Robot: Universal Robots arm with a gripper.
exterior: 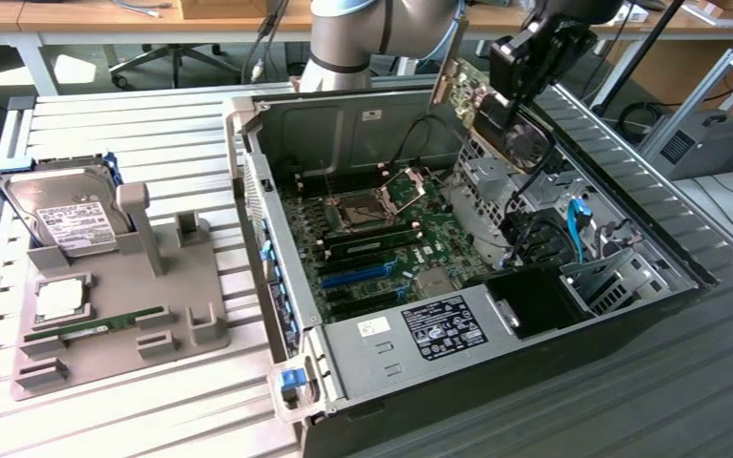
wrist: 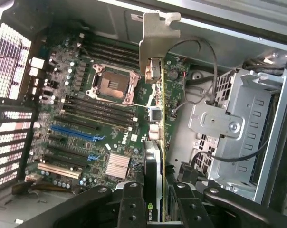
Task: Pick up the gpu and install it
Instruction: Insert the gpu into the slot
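My gripper [exterior: 510, 100] is shut on the gpu [exterior: 475, 86], a green card with a black fan and a silver end bracket. I hold it tilted in the air above the far right of the open computer case [exterior: 260, 181]. In the wrist view the gpu [wrist: 165, 109] runs edge-on away from my gripper [wrist: 157, 209], bracket [wrist: 157, 42] at its far end and one finger [wrist: 132, 205] on each side. It hangs over the edge of the motherboard [wrist: 96, 118], clear of the blue slot [wrist: 72, 133].
A grey fixture [exterior: 125, 334] at the exterior view's left holds a hard drive [exterior: 68, 215], a processor [exterior: 61, 301] and a memory stick [exterior: 112, 322]. Beside the gpu, a silver drive cage [wrist: 243, 118] and black cables [wrist: 200, 90] crowd the case. The table [exterior: 137, 410] is slatted.
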